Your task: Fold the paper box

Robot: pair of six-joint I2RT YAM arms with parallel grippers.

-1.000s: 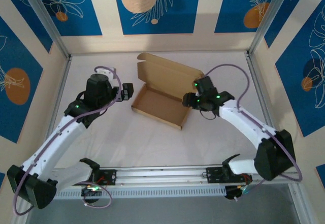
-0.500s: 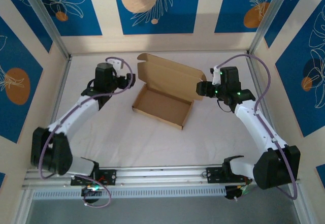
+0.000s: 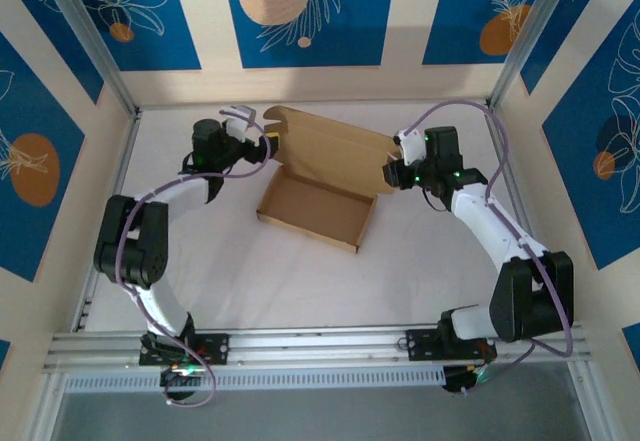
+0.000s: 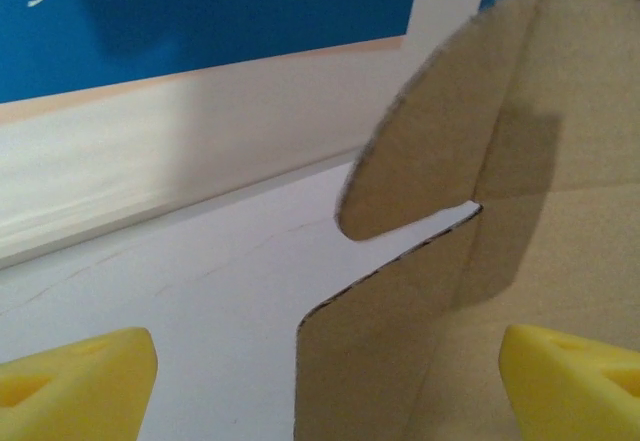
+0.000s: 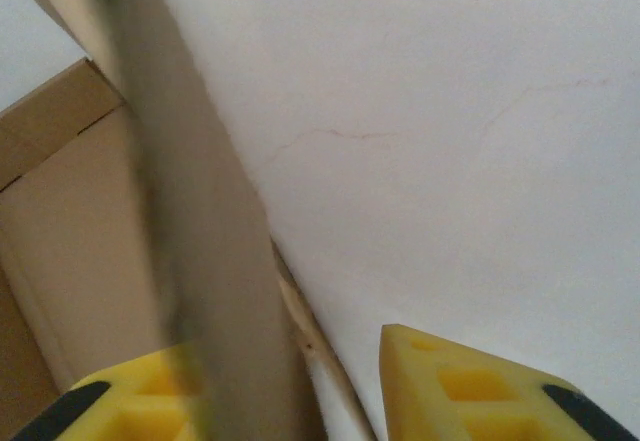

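Box position: the paper box (image 3: 318, 206) lies in the middle of the surface (image 3: 300, 281), between the two arms and turned a little askew.
Box state: the tray (image 3: 312, 209) is formed, with its low walls up, and the lid (image 3: 335, 149) stands raised along the far side, so closing is not yet done.
Lid ends: a rounded end flap (image 4: 430, 161) juts from the lid's left end and is cut free by a slot. It probably has to turn inward before the lid can drop.
Left gripper: the left gripper (image 3: 262, 146) is at that left end with its jaws spread wide. In the left wrist view the yellow fingers (image 4: 85, 381) stand on either side of the cardboard edge, touching nothing, placed to take or nudge the flap.
Right gripper: the right gripper (image 3: 392, 176) is at the lid's right end. In its own view (image 5: 300, 391) the jaws straddle a blurred upright cardboard edge. One finger sits close to the board and bare surface shows before the other, so it is not clamped.
Why both ends: one gripper at each end would let the lid come down level rather than twist.
Risk: pressure at one end alone may slide the light box.
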